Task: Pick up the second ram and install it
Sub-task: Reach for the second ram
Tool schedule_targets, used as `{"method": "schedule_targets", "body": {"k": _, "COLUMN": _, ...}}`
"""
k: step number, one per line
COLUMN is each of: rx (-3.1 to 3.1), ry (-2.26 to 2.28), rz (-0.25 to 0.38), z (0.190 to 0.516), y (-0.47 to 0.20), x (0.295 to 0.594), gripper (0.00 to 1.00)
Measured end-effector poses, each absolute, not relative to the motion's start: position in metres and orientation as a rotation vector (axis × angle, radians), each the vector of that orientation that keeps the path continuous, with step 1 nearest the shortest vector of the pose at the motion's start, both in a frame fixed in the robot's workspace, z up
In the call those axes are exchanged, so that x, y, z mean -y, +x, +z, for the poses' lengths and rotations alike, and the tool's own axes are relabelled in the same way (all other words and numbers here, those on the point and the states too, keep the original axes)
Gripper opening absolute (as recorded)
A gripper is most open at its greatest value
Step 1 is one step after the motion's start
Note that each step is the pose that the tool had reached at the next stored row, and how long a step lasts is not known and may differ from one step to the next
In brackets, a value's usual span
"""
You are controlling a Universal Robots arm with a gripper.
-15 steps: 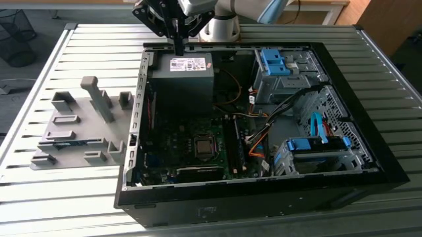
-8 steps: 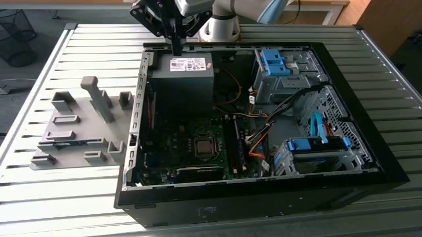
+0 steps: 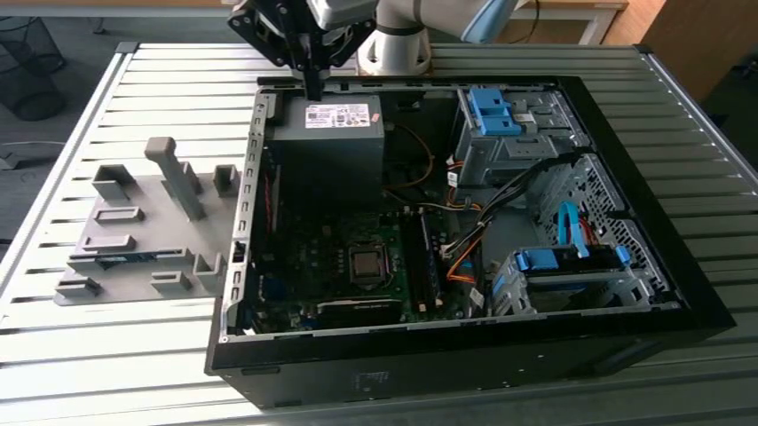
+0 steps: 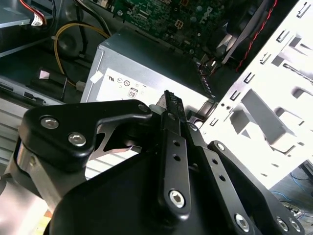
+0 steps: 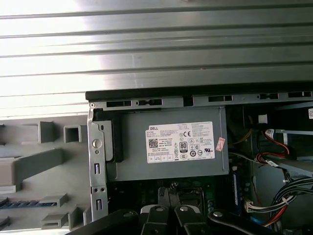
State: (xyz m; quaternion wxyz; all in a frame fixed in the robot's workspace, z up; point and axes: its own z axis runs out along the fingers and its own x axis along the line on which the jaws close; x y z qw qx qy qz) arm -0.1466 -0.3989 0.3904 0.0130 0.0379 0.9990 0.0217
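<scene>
The second ram (image 3: 115, 258) is a thin bluish stick lying in a slot of the grey holder plate (image 3: 142, 284), at the exterior view's left of the open computer case. The first wrist view catches it as a blue strip (image 5: 18, 203) in the holder (image 5: 34, 164). My gripper (image 3: 315, 89) hangs over the back edge of the case, just above the grey power supply (image 3: 326, 133), well away from the ram. Its black fingers (image 4: 168, 100) meet at the tips with nothing between them. The long black memory slots (image 3: 423, 257) lie on the motherboard beside the processor socket.
The black case (image 3: 474, 355) stands on a slatted metal table (image 3: 106, 373). Inside are the green motherboard (image 3: 308, 253), cable bundles (image 3: 474, 240) and blue-tabbed drive cages (image 3: 492, 111) (image 3: 569, 262). Upright grey blocks (image 3: 177, 177) rise from the holder plate.
</scene>
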Motion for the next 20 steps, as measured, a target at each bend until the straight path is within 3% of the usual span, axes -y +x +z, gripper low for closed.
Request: {"method": "schedule_targets", "body": {"k": 20, "rx": -3.113, "ry": 0.118, "rz": 0.068, "z": 0.3896, "y": -0.1534, "x": 0.3989, "gripper": 0.11}}
